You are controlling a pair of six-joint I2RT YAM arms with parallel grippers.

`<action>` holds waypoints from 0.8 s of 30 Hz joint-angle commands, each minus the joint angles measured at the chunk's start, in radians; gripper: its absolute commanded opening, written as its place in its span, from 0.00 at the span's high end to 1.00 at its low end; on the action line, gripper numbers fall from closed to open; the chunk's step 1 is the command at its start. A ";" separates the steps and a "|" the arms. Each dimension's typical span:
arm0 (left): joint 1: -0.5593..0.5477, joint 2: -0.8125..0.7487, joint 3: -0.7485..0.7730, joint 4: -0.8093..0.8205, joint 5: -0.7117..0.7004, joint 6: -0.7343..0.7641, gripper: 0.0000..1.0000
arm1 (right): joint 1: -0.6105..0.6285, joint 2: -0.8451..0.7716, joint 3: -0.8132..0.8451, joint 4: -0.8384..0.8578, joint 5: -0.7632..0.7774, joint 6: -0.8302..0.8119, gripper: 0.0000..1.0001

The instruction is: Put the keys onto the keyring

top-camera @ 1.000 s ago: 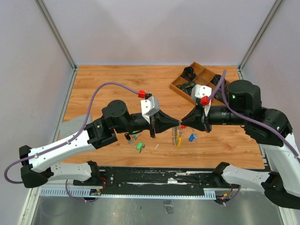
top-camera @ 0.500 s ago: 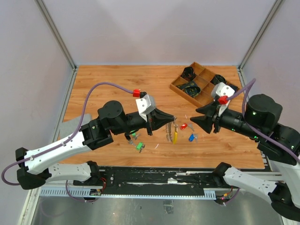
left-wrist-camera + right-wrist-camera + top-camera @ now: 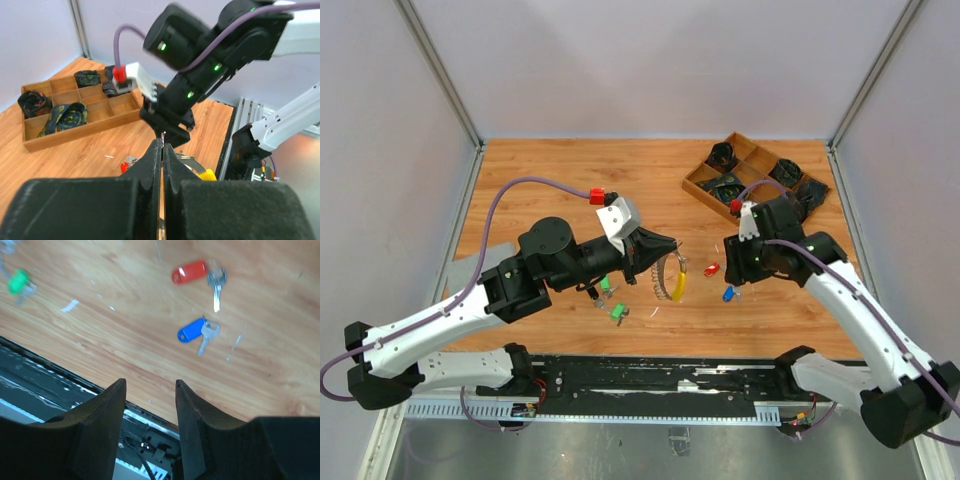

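From the left wrist, the left pincer (image 3: 161, 146) covers most of the keyring (image 3: 190, 160). Only a silver arc and a yellow tip show at 4 o'clock of the fingertips. The red key (image 3: 126, 166) at 8 o'clock is half hidden by a finger. Past the right pincer (image 3: 150, 386), a green key (image 3: 19, 282) at 10 o'clock is blurred, its blade unclear. From above, that pincer's fingers lie beneath its own wrist, and a second green key (image 3: 605, 285) sits partly under the left arm (image 3: 560, 265).
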 commanded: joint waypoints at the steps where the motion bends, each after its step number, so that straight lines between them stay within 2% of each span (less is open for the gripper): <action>1: 0.005 -0.003 0.002 0.010 -0.033 -0.010 1.00 | -0.020 0.088 -0.089 0.023 0.126 0.006 0.55; 9: 0.006 0.012 0.022 -0.010 -0.034 -0.007 0.99 | -0.025 0.342 -0.137 0.140 0.151 -0.027 0.54; 12: 0.005 0.008 0.026 -0.021 -0.030 -0.013 1.00 | -0.040 0.413 -0.130 0.159 0.155 -0.054 0.57; 17: 0.005 -0.008 0.028 -0.037 -0.037 -0.021 0.99 | -0.073 0.488 -0.123 0.166 0.147 -0.103 0.64; 24: 0.006 -0.015 0.028 -0.051 -0.032 -0.028 1.00 | -0.107 0.547 -0.107 0.202 0.099 -0.141 0.67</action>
